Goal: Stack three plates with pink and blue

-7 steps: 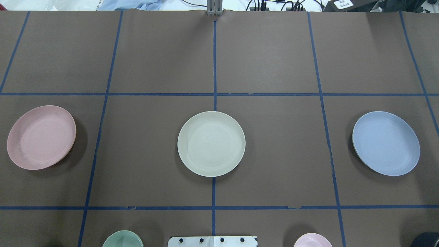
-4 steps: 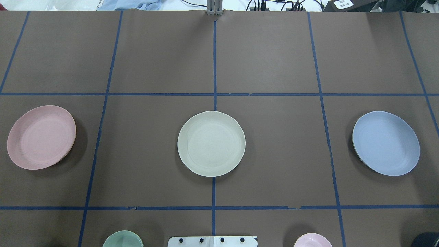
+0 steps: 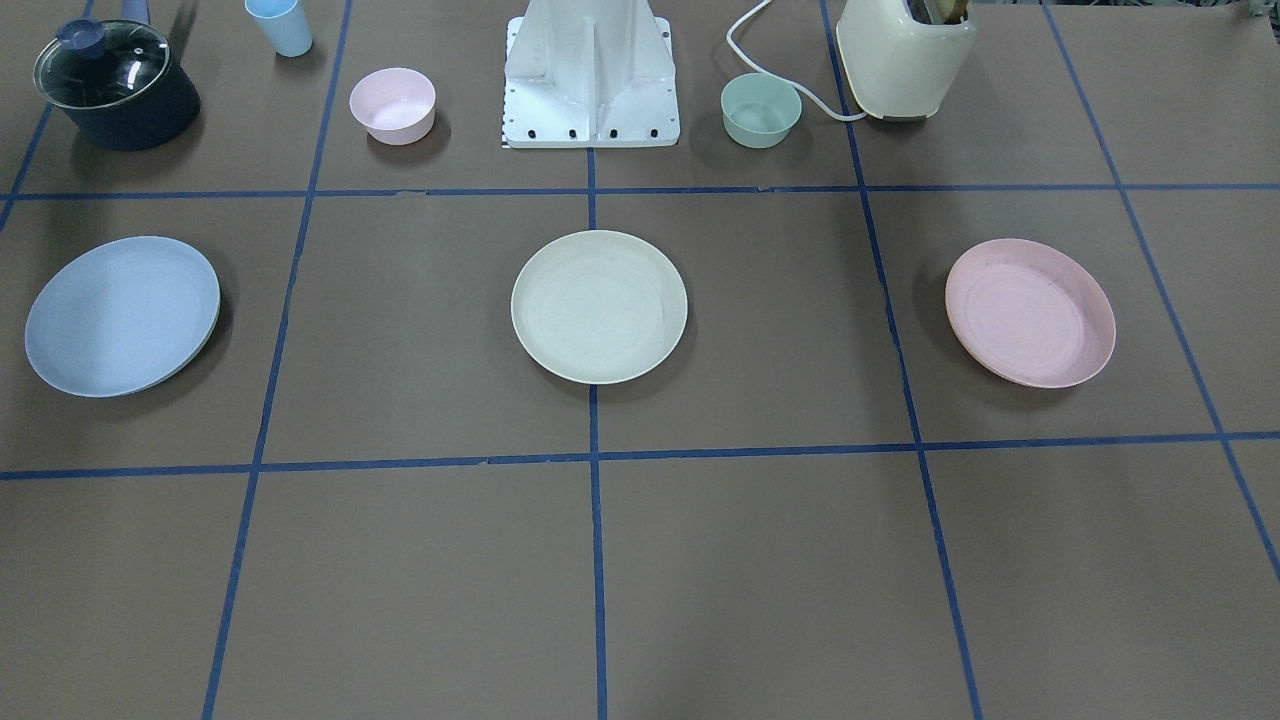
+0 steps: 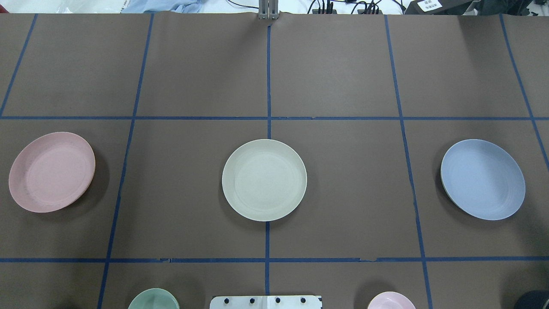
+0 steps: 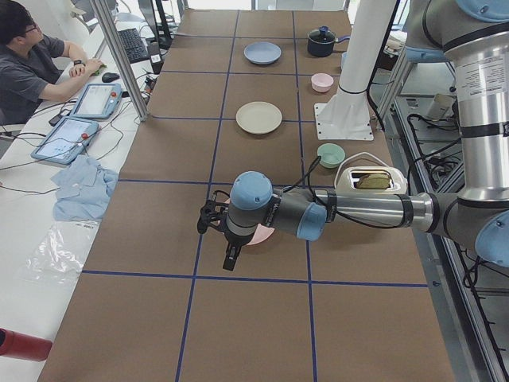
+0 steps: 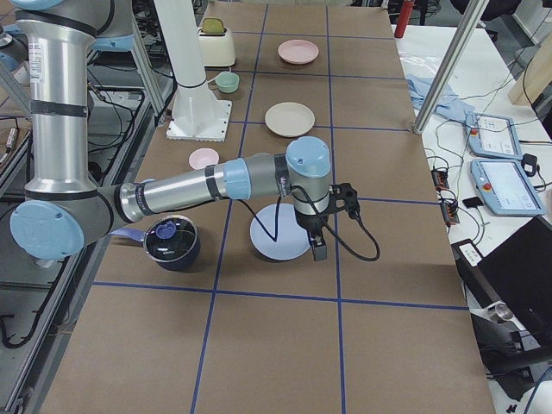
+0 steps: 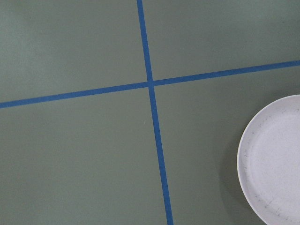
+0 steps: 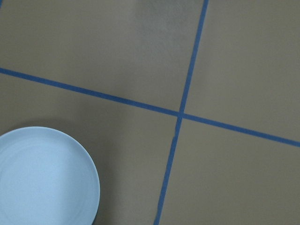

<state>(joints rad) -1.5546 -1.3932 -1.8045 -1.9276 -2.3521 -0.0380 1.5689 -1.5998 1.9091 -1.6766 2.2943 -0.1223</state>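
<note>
The pink plate (image 4: 51,171), by the tabletop's (image 4: 343,64) left edge, lies beside the left gripper (image 5: 231,259), the blue plate (image 4: 483,179) by the right edge beside the right gripper (image 6: 319,251), the cream plate (image 4: 264,180) between them (jaws' spread: cannot tell).

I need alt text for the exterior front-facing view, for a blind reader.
Three plates lie apart in a row on a brown table: light blue plate at the view's left, cream-white plate in the middle, pale pink plate at the right. Beyond them stand a lidded pot, blue cup, pink bowl, robot base, green bowl and toaster.
</note>
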